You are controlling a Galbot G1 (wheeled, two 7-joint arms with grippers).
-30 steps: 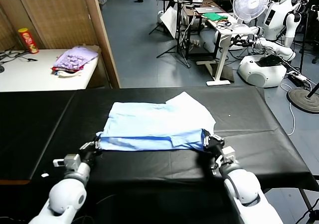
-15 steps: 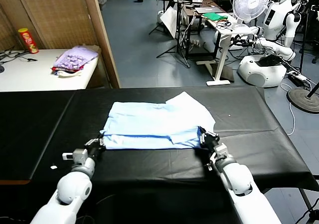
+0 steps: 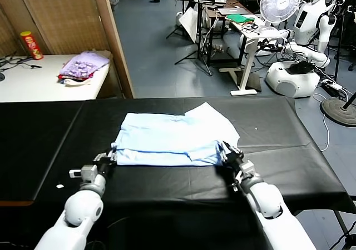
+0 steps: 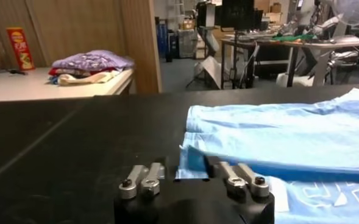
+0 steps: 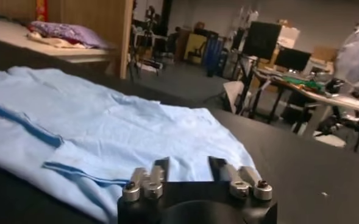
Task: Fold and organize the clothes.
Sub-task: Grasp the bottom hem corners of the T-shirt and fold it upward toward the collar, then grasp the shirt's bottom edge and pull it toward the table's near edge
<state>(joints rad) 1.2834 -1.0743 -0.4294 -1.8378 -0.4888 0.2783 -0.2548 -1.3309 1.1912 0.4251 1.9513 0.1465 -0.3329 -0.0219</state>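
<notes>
In the left wrist view, the T-shirt [image 4: 277, 137] shows white lettering.

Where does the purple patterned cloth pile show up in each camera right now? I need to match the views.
Head view: purple cloth pile on the white side table, upper left, far beyond the T-shirt.
Left wrist view: pile at upper left, on that same table.
Right wrist view: pile at upper left, far past the T-shirt.
Shared landmark: the wooden partition edge right beside the pile.
</notes>
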